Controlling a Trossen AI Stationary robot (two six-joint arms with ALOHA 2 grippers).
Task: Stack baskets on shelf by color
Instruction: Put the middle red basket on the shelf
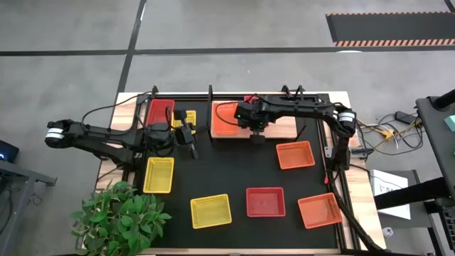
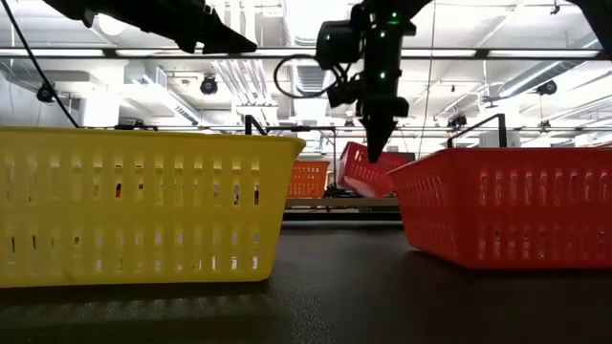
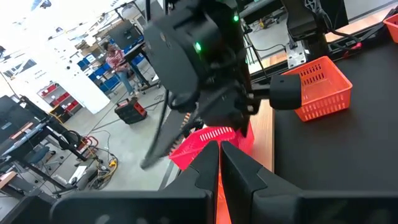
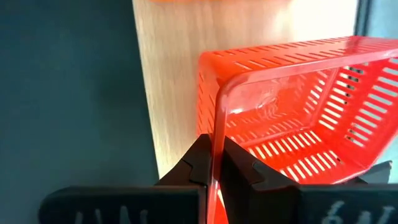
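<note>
- Right claw (image 4: 212, 163) clamped on rim of red-pink plastic mesh basket (image 4: 292, 112), tilted above light wooden shelf board (image 4: 168, 81).
- Left claw (image 1: 193, 147) clenched, empty, beside shelf.

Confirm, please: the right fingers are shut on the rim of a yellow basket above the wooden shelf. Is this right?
Not quite. The basket in the right gripper is red-orange, not yellow; the right wrist view shows its rim pinched between the shut fingers, and the high view shows it over the wooden shelf. The rest is right.
</note>
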